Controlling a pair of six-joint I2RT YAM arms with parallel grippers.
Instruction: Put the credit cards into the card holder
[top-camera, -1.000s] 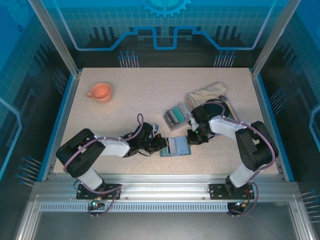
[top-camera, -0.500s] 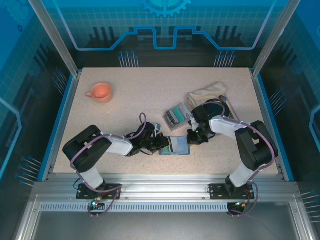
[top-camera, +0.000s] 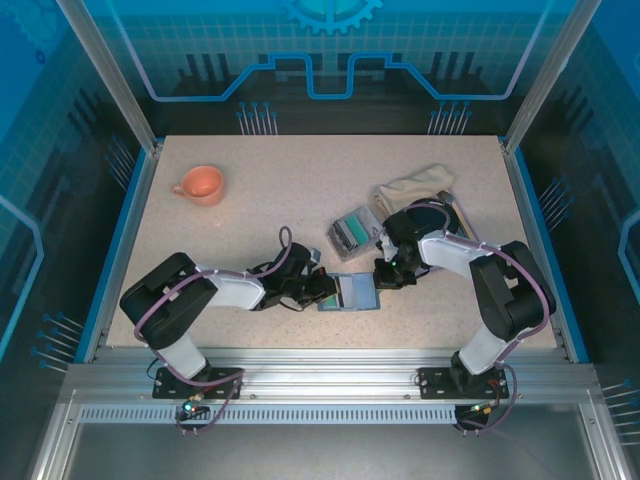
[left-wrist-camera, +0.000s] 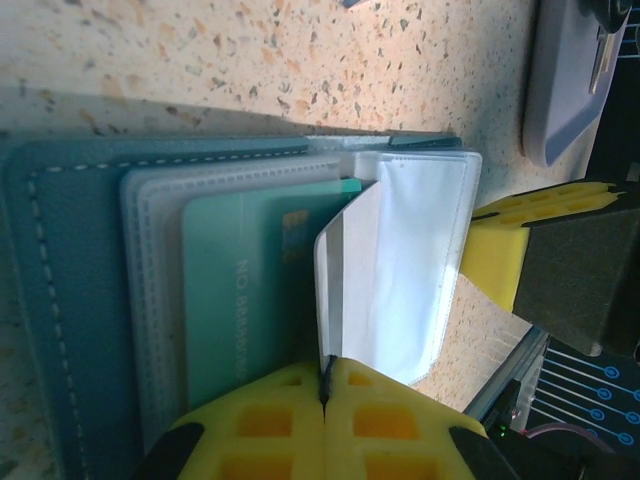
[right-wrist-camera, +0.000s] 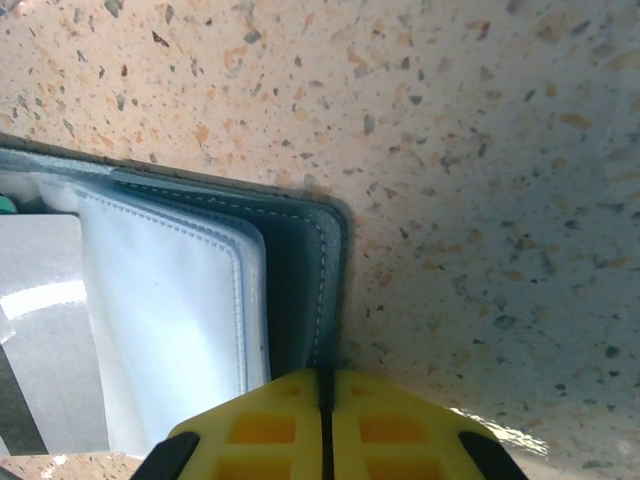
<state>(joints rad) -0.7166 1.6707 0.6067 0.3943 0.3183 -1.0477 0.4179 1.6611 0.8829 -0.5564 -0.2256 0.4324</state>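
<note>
Left wrist: your left jaws pinch a white credit card at the card holder (left-wrist-camera: 70, 300), which lies open on the counter (left-wrist-camera: 300, 60). Your right jaws clamp its soft cover. The credit card (left-wrist-camera: 235, 300) looks stiff and slick, so slide it in edgewise.

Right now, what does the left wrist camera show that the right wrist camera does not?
Left wrist view: a green card tucked in a clear pocket, and the left gripper shut on a pale credit card. Right wrist view: the stitched outer corner of the wallet, with the right gripper shut on its edge. Both: the open wallet on the speckled table.
</note>
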